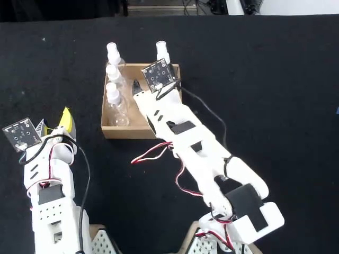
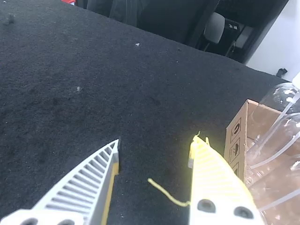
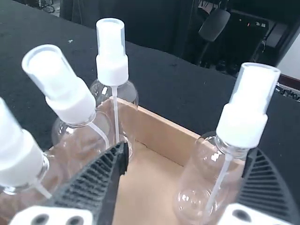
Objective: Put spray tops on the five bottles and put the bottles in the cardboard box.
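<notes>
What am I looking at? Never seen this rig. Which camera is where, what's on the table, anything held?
Two robot arms sit at a black table. The high view is from a fixed camera looking down; the other two are from cameras on each arm's wrist. The left claw, white and yellow, is open and empty above the table, near the cardboard box. The right claw, black, is open over the box; one bottle with a spray top stands between its fingers. Three more capped bottles line the box's other side. Neither claw seems to grip anything.
</notes>
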Available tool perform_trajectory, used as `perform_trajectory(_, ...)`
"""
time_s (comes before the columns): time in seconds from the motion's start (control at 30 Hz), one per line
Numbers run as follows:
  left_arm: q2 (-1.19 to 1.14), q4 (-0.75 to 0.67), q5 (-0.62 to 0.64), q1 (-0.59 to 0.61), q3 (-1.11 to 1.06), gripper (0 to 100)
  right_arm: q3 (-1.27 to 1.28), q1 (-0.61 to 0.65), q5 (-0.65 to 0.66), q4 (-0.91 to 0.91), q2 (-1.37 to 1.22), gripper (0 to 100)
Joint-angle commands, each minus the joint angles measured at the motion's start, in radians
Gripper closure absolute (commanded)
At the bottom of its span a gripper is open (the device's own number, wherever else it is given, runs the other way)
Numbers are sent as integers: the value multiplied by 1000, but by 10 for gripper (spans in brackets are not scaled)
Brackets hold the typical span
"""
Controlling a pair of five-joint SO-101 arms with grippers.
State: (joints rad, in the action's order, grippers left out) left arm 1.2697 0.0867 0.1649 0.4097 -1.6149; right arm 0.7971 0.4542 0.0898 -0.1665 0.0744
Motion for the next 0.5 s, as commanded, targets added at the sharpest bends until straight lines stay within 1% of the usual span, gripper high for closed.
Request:
perform_trajectory(0.0, 14, -25, -5, 7, 28, 777, -53, -9, -9, 2, 73, 645)
perform_trajectory(0.07, 14, -25, -5, 7, 28, 777, -58, -9, -9, 5, 73, 645)
perform_trajectory(0.13, 14, -25, -5, 7, 28, 777, -68, -9, -9, 49, 73, 645)
perform_trajectory(0.3, 14, -25, -5, 7, 28, 777, -156, -9, -9, 258, 73, 645)
perform_trajectory(0.47, 14, -25, -5, 7, 28, 777, -189, -9, -9, 284, 73, 645)
